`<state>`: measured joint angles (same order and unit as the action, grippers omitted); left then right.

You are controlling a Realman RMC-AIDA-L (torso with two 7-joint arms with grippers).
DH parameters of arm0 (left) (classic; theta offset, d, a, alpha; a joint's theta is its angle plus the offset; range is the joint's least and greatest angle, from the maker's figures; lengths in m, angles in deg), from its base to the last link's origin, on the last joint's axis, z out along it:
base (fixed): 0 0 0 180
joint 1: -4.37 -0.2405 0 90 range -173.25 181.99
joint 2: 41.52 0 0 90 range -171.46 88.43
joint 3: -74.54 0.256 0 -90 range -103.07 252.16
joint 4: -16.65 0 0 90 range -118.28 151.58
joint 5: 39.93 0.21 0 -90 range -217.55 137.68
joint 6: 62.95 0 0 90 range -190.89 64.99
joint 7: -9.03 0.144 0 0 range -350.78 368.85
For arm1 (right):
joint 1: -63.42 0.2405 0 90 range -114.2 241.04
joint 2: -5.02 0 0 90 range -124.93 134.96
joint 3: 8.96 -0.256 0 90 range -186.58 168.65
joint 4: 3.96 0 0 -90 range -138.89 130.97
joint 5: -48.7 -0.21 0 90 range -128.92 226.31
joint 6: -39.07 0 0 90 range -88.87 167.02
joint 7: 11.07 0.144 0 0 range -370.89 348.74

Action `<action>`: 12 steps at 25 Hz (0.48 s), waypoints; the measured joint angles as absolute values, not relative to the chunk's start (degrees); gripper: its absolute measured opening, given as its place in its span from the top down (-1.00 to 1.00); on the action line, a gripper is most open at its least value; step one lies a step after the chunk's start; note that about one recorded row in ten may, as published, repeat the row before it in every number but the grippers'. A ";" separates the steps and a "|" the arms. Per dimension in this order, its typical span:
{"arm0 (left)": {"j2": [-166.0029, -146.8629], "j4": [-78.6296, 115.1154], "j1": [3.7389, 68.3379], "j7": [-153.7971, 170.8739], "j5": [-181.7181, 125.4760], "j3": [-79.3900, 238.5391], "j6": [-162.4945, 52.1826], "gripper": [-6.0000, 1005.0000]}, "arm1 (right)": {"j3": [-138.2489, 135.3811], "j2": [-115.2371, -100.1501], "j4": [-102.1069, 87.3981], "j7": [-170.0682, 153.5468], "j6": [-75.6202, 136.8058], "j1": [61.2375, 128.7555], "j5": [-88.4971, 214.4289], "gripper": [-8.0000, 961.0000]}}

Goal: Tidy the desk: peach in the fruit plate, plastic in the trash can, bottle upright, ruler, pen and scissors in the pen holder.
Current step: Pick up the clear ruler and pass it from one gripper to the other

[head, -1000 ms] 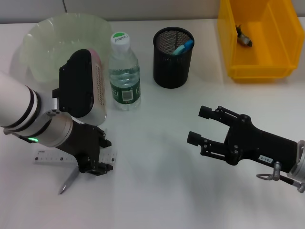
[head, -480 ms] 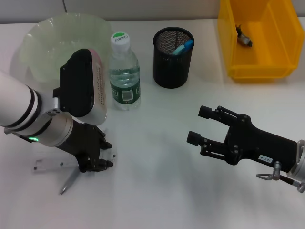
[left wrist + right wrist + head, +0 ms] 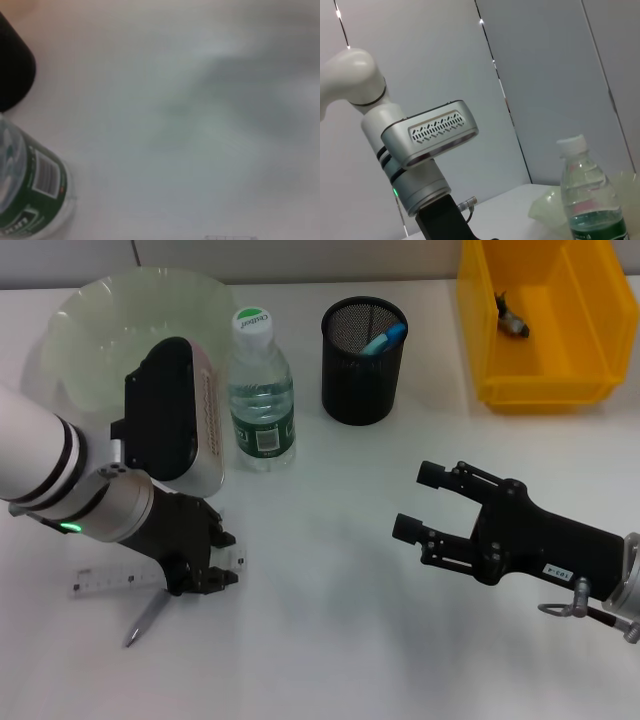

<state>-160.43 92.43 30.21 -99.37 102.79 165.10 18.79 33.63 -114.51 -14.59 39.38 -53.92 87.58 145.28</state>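
My left gripper (image 3: 222, 561) is low over the table at front left, its fingers closed across the right end of the clear ruler (image 3: 110, 582), which lies flat. A grey pen (image 3: 146, 619) lies just in front of the ruler. The water bottle (image 3: 262, 390) stands upright; it also shows in the left wrist view (image 3: 30, 192) and the right wrist view (image 3: 587, 200). The black mesh pen holder (image 3: 363, 365) holds a blue-handled item (image 3: 384, 338). My right gripper (image 3: 418, 503) is open and empty at front right. Peach hidden.
A pale green fruit plate (image 3: 95, 310) stands at back left, partly behind my left wrist. A yellow bin (image 3: 545, 375) at back right holds a small crumpled piece (image 3: 512, 316). Bare table lies between the two grippers.
The left gripper's fingers have closed in on the ruler's right end. The ruler's left end has swung slightly toward the front. The right arm has not moved.
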 joint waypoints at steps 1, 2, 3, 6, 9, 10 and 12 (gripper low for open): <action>-160.43 92.77 30.21 -99.44 102.61 164.94 18.79 0.24 | 33.59 -114.51 -14.59 39.37 -53.92 87.59 145.22 -0.69; -160.43 93.13 30.21 -99.47 102.50 164.80 18.74 0.24 | 33.54 -114.51 -14.59 39.37 -53.92 87.58 145.16 -0.69; -160.43 93.65 30.17 -99.51 102.42 164.66 18.72 0.24 | 33.49 -114.52 -14.59 39.37 -53.92 87.55 145.01 -0.69; -160.43 96.10 29.81 -99.58 101.77 163.69 18.61 0.24 | 33.46 -114.52 -14.60 39.16 -53.98 87.26 144.21 -0.69; -160.35 99.72 29.12 -99.57 98.75 161.73 18.67 0.24 | 32.89 -114.51 -14.56 39.09 -54.39 86.97 143.72 -0.69; -160.31 100.86 28.78 -99.47 97.48 160.92 18.69 0.24 | 32.57 -114.48 -14.54 39.10 -54.52 86.89 143.67 -0.69; -160.25 102.97 28.10 -99.12 94.62 159.18 18.67 0.24 | 32.19 -114.46 -14.52 39.10 -54.68 86.82 143.65 -0.69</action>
